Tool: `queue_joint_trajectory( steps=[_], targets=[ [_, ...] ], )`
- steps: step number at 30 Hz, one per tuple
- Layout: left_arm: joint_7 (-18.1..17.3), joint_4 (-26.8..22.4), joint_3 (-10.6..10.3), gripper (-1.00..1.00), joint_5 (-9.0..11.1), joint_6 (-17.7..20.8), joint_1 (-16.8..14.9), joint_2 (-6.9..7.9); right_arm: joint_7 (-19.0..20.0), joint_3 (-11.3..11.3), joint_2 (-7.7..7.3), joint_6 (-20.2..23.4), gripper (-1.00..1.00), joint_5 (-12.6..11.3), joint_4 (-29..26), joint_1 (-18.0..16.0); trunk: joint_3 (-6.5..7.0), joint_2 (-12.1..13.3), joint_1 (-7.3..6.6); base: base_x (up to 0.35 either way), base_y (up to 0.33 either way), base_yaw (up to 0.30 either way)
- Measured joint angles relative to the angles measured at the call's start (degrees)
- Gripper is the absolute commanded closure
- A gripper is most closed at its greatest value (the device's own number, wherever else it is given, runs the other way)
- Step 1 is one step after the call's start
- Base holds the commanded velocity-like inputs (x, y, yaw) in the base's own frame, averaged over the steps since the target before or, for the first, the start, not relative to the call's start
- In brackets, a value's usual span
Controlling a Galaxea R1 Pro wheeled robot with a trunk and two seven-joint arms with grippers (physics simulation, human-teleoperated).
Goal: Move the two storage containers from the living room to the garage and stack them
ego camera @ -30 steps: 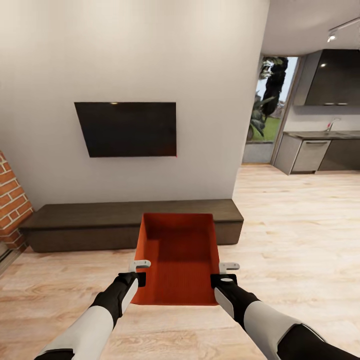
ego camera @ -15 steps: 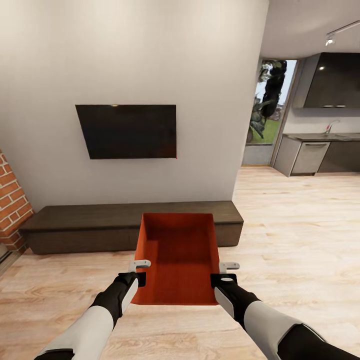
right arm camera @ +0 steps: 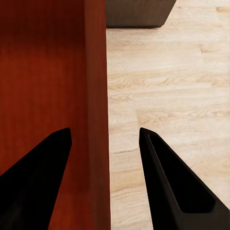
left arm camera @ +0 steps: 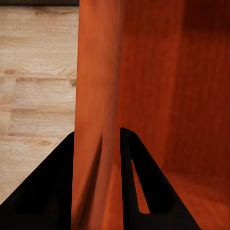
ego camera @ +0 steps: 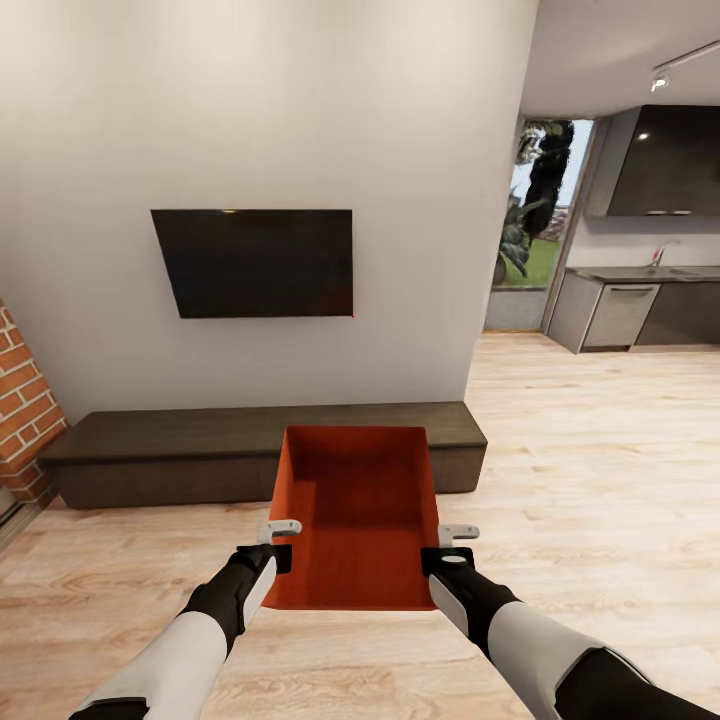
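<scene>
Container: I have one orange-red storage container (ego camera: 352, 515) held up in front of me over the light wood-plank floor (ego camera: 600, 480) of the living room, its far end toward the low dark console (ego camera: 180, 445) under the wall TV (ego camera: 255, 260)
Left gripper: left gripper (left arm camera: 98, 158) is clamped on the container's left wall, one finger outside and one inside, both pressed to the plastic
Right gripper: right gripper (right arm camera: 105, 153) straddles the right wall, but I see floor between the outer finger and the wall, so I cannot tell whether it truly pinches or merely brackets it
Second container: not among the things I can make out here
Risk: if the right side is loose, I judge the bin could pivot on the left pinch and sag or slip once I turn the base toward the kitchen opening (ego camera: 600, 300); a thin wall held near one end gives little leverage
Risk two: the far end sits near the console, so swinging round too tightly could clip it
View difference: the head view gives the room and both wrists on the rim; the wrist views give the finger contact the head view hides
</scene>
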Motion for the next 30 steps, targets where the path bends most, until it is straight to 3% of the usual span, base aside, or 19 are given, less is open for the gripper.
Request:
queue_joint_trajectory(
  steps=[8,30],
  targets=[
    [0.01,-0.01,0.09,1.00,-0.08,0.00,-0.01,-0.06,-0.01,0.03,-0.08,0.16,1.00,0.02,-0.18,0.01,0.00,0.00,0.00,0.000,0.000,-0.045],
    [0.03,-0.04,0.02,1.00,-0.12,-0.02,-0.02,-0.06,-0.05,0.22,-0.08,-0.05,1.00,-0.32,-0.09,0.02,0.00,0.00,0.00,0.000,0.000,-0.281]
  ],
)
